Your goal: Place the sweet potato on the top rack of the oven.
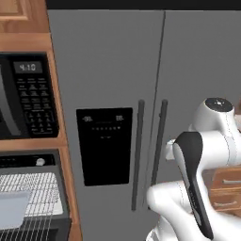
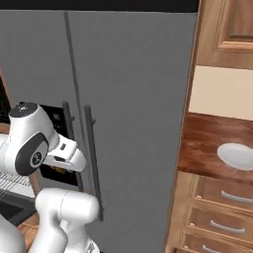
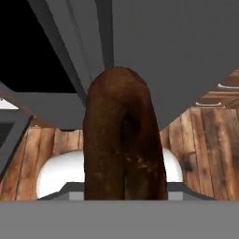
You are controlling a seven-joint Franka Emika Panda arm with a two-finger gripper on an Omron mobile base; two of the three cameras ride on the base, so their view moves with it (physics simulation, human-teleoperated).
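Sweet potato [image 3: 122, 140] looms close, seemingly gripped in the claw; oven [image 1: 30, 197] open, lower left.

The white arm [image 1: 197, 188] is seen folded close above its base, elbow bent and wrist [image 2: 66, 153] angled forward and down, while the sweet potato [image 3: 122, 140] is held upright at the gripper, whose fingertips are hidden.

White arm [image 1: 214, 146] of rounded glossy segments (dark oval side panels, apparently), with a dark-capped joint [image 1: 217, 104].
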